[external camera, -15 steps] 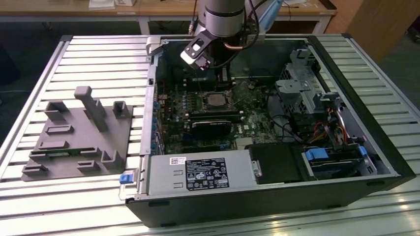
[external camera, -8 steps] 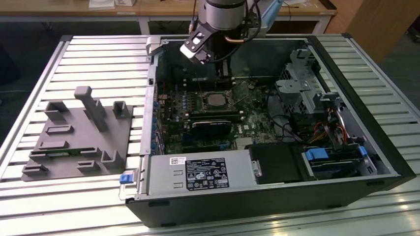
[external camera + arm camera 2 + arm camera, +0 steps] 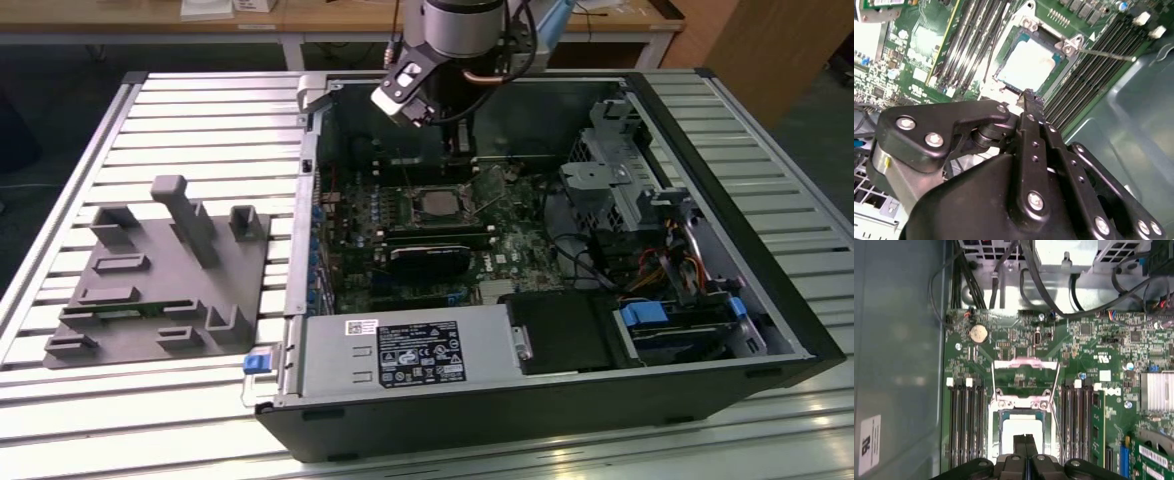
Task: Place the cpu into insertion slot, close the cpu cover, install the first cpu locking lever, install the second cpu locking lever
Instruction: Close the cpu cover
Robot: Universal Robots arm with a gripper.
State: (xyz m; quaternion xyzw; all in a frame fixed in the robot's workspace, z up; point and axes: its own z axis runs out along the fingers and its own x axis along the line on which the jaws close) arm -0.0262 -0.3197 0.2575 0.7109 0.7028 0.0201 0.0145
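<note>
One step looks settled to us: the small flat square cpu with its silver-grey metal top [image 3: 1021, 426] lies inside the square insertion slot with the silvery rim [image 3: 995, 435] on the green circuit board [image 3: 1074, 360], level as far as we can judge. The robot's black hand [image 3: 1025, 438] hangs right over the chip's edge with its two fingers pressed together and nothing between them. We cannot tell whether the tips touch the chip. The thin silvery square-framed cpu cover [image 3: 1026, 362] is swung open and lies back beyond the slot, so we judge closing the cover to be the work in hand.

To do it well, we would use the joined fingertips as a blunt pusher on the frame's metal bar, never on the chip's top. We would follow the hinge's arc rather than shove straight down, since any drag across the cpu could knock it out of its seat.

Two thin wire locking levers [image 3: 1054, 387] run beside the open cover, unlatched as far as we can tell, and we think they must be kept out of the frame's path. Long black memory slots [image 3: 961, 425] flank the insertion slot on both sides, with an upright green memory stick [image 3: 1097, 425] close by. Black cables [image 3: 1089, 300] loop beyond the board's edge. The grey-green case wall [image 3: 899, 365] runs alongside, leaving little room to swing.
</note>
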